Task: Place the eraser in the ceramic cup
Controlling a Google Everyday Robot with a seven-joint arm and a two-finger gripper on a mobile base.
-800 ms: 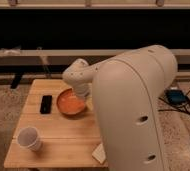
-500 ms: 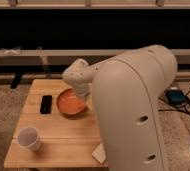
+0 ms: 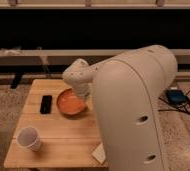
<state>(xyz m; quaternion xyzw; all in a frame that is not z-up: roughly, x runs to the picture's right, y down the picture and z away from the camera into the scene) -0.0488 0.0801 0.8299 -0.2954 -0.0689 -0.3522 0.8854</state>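
The 1 arm [image 3: 133,100] sweeps in big from the right, and its gripper [image 3: 82,94] hovers well above the table by the right rim of the orange bowl [image 3: 68,103], tucked under the wrist, so I cannot tell whether it is wide, narrow or holding anything. Left of the gripper, just past the bowl, the eraser [image 3: 46,104] lies flat on the wooden table [image 3: 63,131]. The ceramic cup [image 3: 29,138] stands upright well apart, left of the gripper and nearer the camera. A tan block [image 3: 100,154] lies at the near edge.
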